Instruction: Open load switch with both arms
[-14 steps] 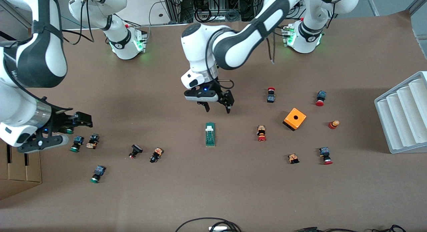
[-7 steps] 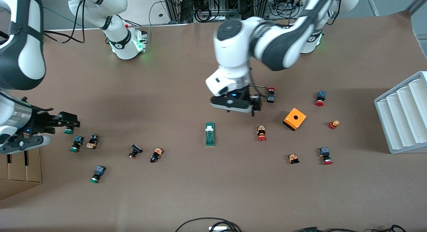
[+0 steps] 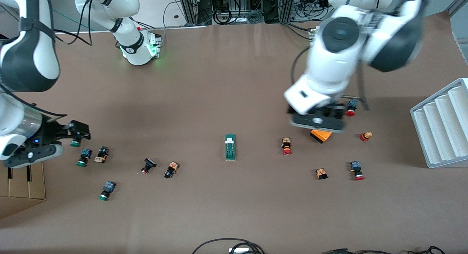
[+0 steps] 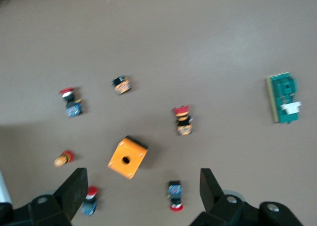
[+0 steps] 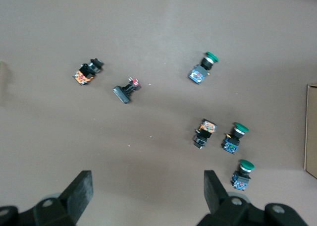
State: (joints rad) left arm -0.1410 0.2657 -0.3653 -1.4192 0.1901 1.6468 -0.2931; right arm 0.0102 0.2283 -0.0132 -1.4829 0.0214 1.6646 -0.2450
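1. Load switch (image 3: 230,147): narrow dark-green rectangular block with a white slider at the end toward the arm bases. It lies flat near the counter's (image 3: 234,210) middle, untouched.
2. Left gripper (image 4: 142,191): hangs over the orange cube (image 3: 321,135), hiding most of it in the front view. Its fingers are out of sight under the blurred wrist there; the wrist view shows them spread wide, empty.
3. Right gripper (image 5: 147,191): over the green-capped push buttons (image 3: 83,156) near the counter's edge at the right arm's end, fingers spread, empty. The arm is cut off by the picture border.
4. Counter surface is matte brown; a ribbed white tray (image 3: 442,122) sits at the left arm's end, partly cut off.
5. Change: one second ago the left gripper hovered beside the switch; it has since swung to the cube. The switch has not moved.
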